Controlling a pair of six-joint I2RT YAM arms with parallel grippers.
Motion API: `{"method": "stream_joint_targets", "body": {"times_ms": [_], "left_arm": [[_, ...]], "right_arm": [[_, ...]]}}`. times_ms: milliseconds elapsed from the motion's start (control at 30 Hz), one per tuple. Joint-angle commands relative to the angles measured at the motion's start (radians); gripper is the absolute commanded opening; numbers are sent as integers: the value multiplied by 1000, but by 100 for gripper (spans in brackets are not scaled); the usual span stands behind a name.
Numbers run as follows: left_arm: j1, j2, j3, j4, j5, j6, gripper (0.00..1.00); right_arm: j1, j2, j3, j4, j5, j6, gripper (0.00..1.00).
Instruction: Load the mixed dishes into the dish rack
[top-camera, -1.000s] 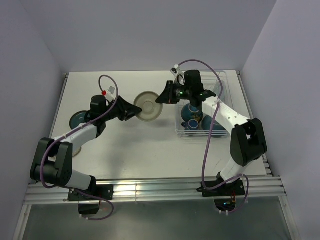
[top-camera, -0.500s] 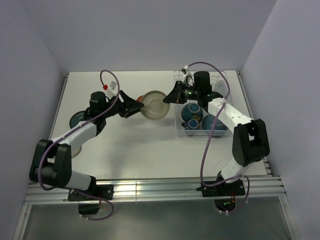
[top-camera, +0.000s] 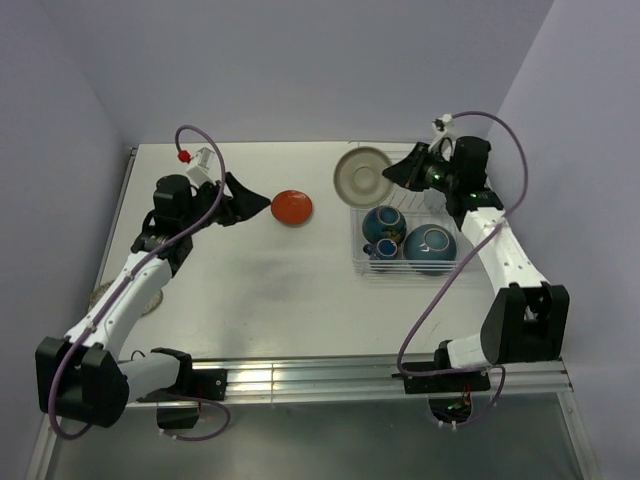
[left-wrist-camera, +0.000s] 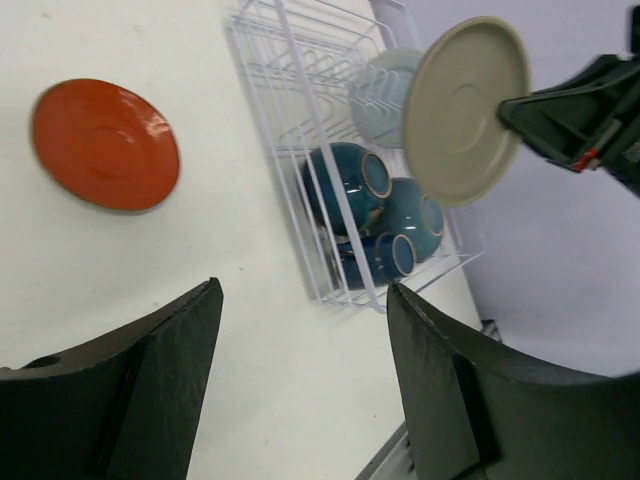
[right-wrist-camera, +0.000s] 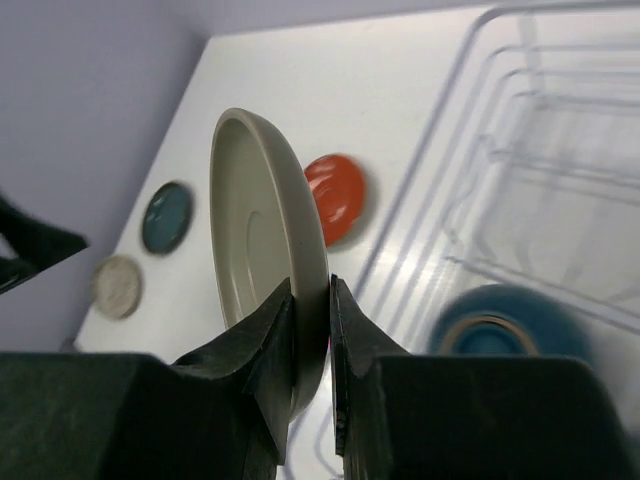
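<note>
Top external, right gripper (top-camera: 397, 172): clamped on the rim of the grey-olive plate (top-camera: 361, 172), which is tilted and in the air.
Plate position: by the far-left corner of the dish rack (left-wrist-camera: 285, 120), not slotted in.
Left gripper (top-camera: 258, 200): jaws wide, empty, just left of the orange-red plate (top-camera: 292, 207), not touching.
Orange-red plate: flat on the table (top-camera: 300, 290).
Rack contents: two teal-blue bowls (top-camera: 384, 222), small dark mug (left-wrist-camera: 385, 255).

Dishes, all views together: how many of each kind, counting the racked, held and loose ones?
Plates: 5 - orange-red plate, grey-olive plate, pale plate, teal plate, beige plate.
Bowls: 2 - darker blue bowl, teal bowl.
Mugs: 1 - small mug.
Total: 8.
</note>
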Motion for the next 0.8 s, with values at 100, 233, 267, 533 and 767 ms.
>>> {"method": "stream_joint_targets", "body": {"times_ms": [100,233,267,533,767], "left_arm": [[7,-144,-34,-178,-228,240,78],[7,-214,-79,-198,-310,254,87],[7,-223,-79,-204,-316,256,90],[7,-249,-83,-217,-330,259,90],[6,-254,-83,-220,-332,260,90]], "right_arm": [[-111,-171,-64,28,255,-134,0],[-148,-197,-87,74,376,-195,0],[-148,-202,-90,88,410,-236,0],[-155,-152,-60,169,606,-324,0],[-153,-83,-60,251,760,-401,0]]}}
